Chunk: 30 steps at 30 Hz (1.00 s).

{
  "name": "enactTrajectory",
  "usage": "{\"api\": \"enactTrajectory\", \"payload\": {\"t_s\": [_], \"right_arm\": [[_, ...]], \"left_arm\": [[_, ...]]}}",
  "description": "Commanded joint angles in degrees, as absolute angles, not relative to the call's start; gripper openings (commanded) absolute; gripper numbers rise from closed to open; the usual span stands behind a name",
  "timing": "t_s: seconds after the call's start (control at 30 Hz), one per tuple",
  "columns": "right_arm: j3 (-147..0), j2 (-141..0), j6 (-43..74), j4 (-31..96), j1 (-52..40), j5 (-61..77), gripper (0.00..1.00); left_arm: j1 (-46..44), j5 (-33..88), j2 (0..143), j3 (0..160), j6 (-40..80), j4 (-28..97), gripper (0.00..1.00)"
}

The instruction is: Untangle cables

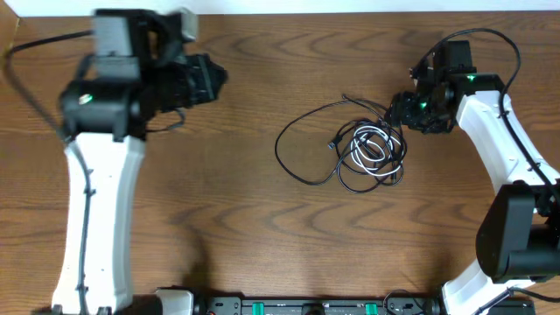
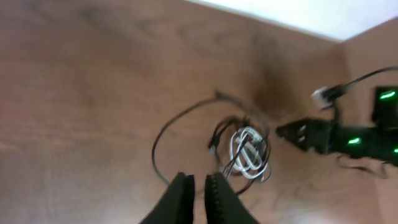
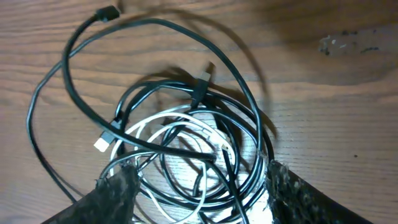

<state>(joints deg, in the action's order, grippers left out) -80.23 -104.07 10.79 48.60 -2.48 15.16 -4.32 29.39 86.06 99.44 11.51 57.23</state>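
Note:
The cables lie in a tangled heap on the wooden table, right of centre. A white cable is coiled inside several black loops, and one wide black loop spreads out to the left. My right gripper sits at the heap's upper right edge. In the right wrist view it is open, its fingers wide apart on either side of the coil, with the white cable and black strands between them. My left gripper hovers far to the left, well away from the cables. It is shut and holds nothing.
The white left arm crosses the table's left side and the right arm crosses the right side. A black equipment rail runs along the front edge. The table's back edge meets a white surface.

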Motion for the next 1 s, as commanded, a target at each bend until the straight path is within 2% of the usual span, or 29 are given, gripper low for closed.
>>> {"api": "enactTrajectory", "payload": {"t_s": [0.0, 0.07, 0.1, 0.5, 0.63, 0.77, 0.97], "right_arm": [[-81.41, -102.98, 10.24, 48.95, -2.07, 15.11, 0.64], [-81.41, -103.0, 10.24, 48.9, -2.07, 14.96, 0.66], [-81.41, -103.0, 10.24, 48.93, -2.07, 14.96, 0.66], [-81.3, -103.02, 10.2, 49.15, -2.13, 13.61, 0.71], [-81.3, -103.02, 10.2, 49.1, -2.13, 13.63, 0.71], [-81.3, -103.02, 10.2, 49.1, -2.13, 13.65, 0.72], [-81.3, -103.02, 10.2, 49.15, -2.13, 13.65, 0.72]], "left_arm": [[-8.34, 24.88, 90.04, 97.91, 9.67, 58.76, 0.17], [-11.42, 24.77, 94.96, 97.6, 9.72, 60.05, 0.27], [-12.16, 24.77, 96.42, 97.6, 9.69, 60.23, 0.28], [-17.23, 25.26, 108.79, 97.6, 2.55, 61.04, 0.34], [-18.59, 30.48, 110.21, 97.58, -4.56, 62.67, 0.37], [-21.12, 36.88, 111.39, 97.49, -15.2, 65.04, 0.45], [-26.5, 37.3, 113.16, 96.12, -21.23, 64.66, 0.47]]}}
